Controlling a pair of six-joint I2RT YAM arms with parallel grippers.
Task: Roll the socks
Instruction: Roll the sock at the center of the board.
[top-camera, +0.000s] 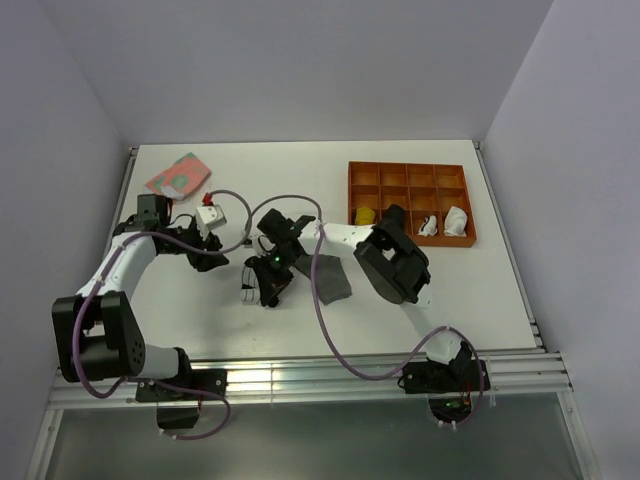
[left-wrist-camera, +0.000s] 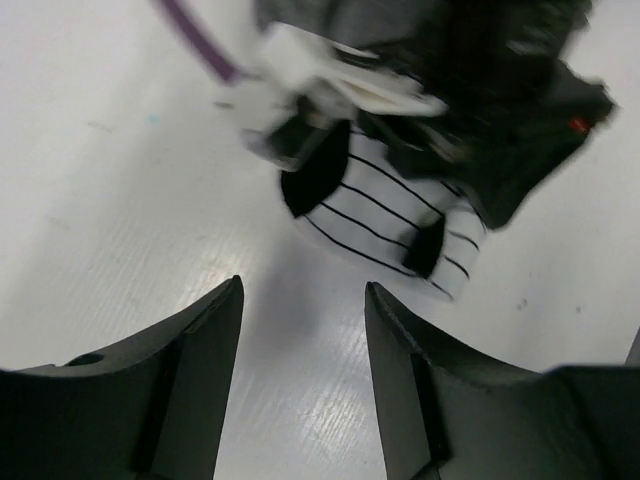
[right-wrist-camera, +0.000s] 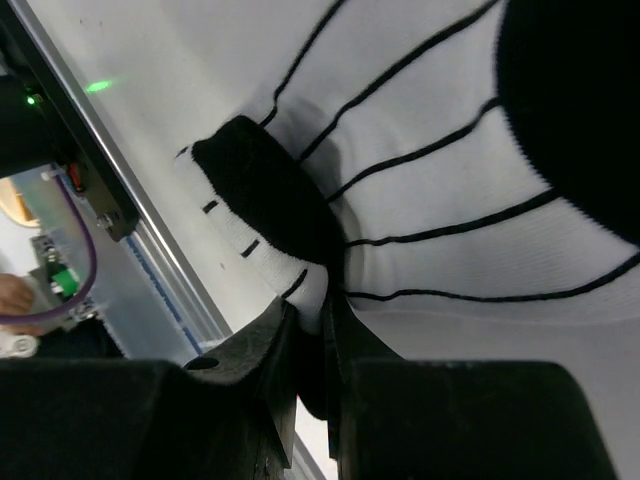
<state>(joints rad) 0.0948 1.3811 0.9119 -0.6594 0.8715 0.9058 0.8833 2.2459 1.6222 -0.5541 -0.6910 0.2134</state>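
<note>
The white sock with thin black stripes (top-camera: 251, 284) lies at mid-table, partly folded over itself. My right gripper (top-camera: 269, 288) is down on it and shut on a fold of it. In the right wrist view the jaws (right-wrist-camera: 315, 300) pinch the white edge beside a black patch of the striped sock (right-wrist-camera: 450, 180). The grey sock (top-camera: 331, 278) lies flat just to the right, partly under the right arm. My left gripper (top-camera: 214, 241) is open and empty, a little to the left of the striped sock. In its own view the left gripper (left-wrist-camera: 304, 290) faces the striped sock (left-wrist-camera: 385, 215) over bare table.
An orange compartment tray (top-camera: 352, 195) stands at the back right with a yellow bundle (top-camera: 367, 215) and white bundles (top-camera: 456, 221) in it. A pink and green cloth (top-camera: 178, 175) lies at the back left. Purple cables loop over the table.
</note>
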